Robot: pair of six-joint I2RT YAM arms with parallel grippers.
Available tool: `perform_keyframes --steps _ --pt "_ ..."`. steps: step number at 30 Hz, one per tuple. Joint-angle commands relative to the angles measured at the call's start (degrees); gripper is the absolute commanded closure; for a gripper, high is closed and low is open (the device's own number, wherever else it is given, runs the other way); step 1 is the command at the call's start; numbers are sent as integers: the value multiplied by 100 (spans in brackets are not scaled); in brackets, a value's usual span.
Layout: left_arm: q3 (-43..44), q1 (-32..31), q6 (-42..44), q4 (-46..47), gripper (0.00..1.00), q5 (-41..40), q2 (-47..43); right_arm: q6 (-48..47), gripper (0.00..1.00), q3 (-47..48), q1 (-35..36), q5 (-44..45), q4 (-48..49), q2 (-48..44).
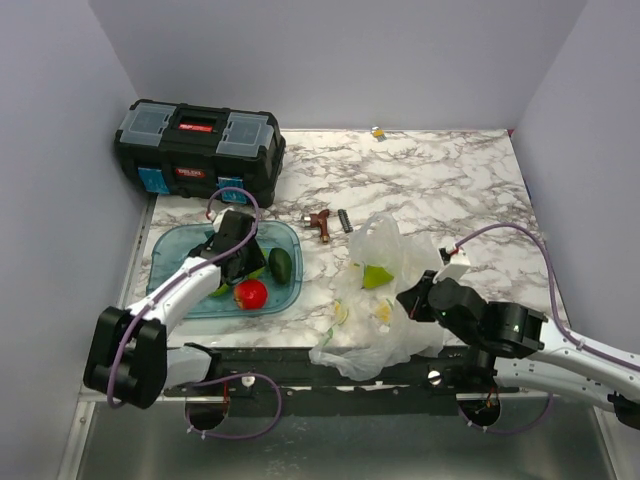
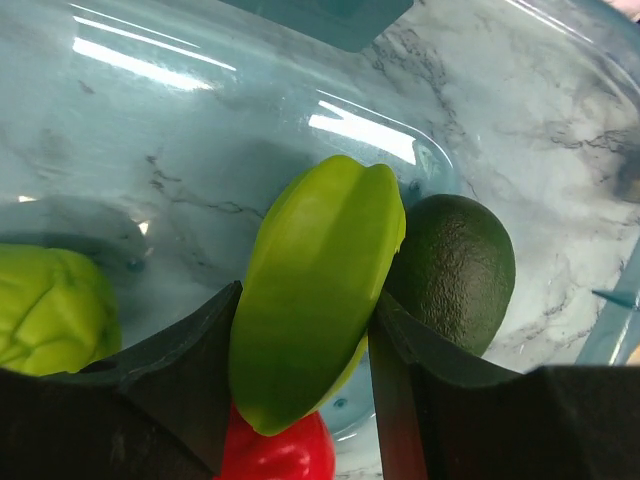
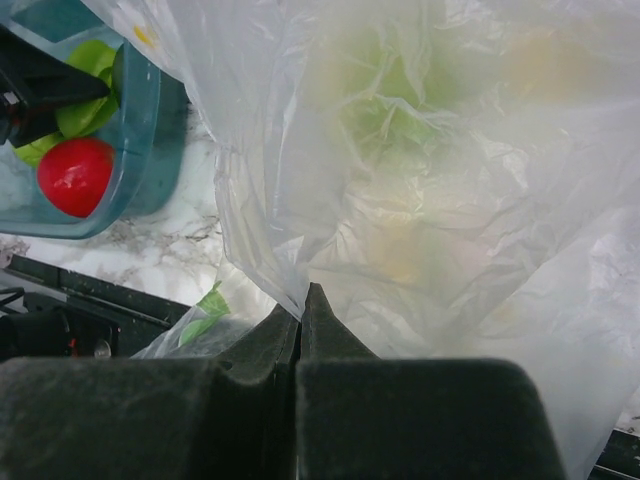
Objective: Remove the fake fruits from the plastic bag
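Left pincer [image 2: 308, 300] grips a glossy ribbed green plastic fruit [image 2: 320, 250] over the blue translucent tray [image 1: 180, 243], beside a dark green avocado-shaped fruit [image 2: 455, 265]. Right pincer [image 3: 300, 300], fully closed, pinches an edge of the clear crinkly plastic bag [image 3: 430, 190] lying on the worktop [image 1: 440, 180].

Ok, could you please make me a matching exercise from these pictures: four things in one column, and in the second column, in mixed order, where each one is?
Things
1. ribbed green fruit
2. red fruit
3. plastic bag
4. toolbox

Places
A. at the far left corner of the table
B. pinched by the right tool
C. between the fingers of the left tool
D. lying loose in the blue tray

Right pairs: 1-C, 2-D, 3-B, 4-A.
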Motion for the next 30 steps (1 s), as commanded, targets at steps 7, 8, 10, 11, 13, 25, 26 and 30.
perform_keyframes --steps 7,8,10,11,13,25,26,30 --pt "179 110 -225 67 39 392 129 -74 99 -37 -14 -383 164 384" --pt "208 114 -149 10 33 345 41 -86 99 -53 -12 -408 216 444" --pt "273 110 -12 -94 25 282 -165 -129 99 -62 -14 -532 323 575" --pt "284 105 31 -157 22 274 -268 -178 99 -75 -12 -620 390 639" --pt "268 105 98 -222 19 393 -512 -291 99 -54 -12 -749 484 761" --pt "-1052 -1079 -72 1919 26 2399 -2723 -508 99 -25 -20 -838 691 902" --pt "-1164 -1338 -47 2145 27 2270 -2874 -509 99 -47 -16 -819 699 877" --pt "-1615 -2110 -8 3167 31 2084 -3126 -439 99 -67 -13 -843 779 794"
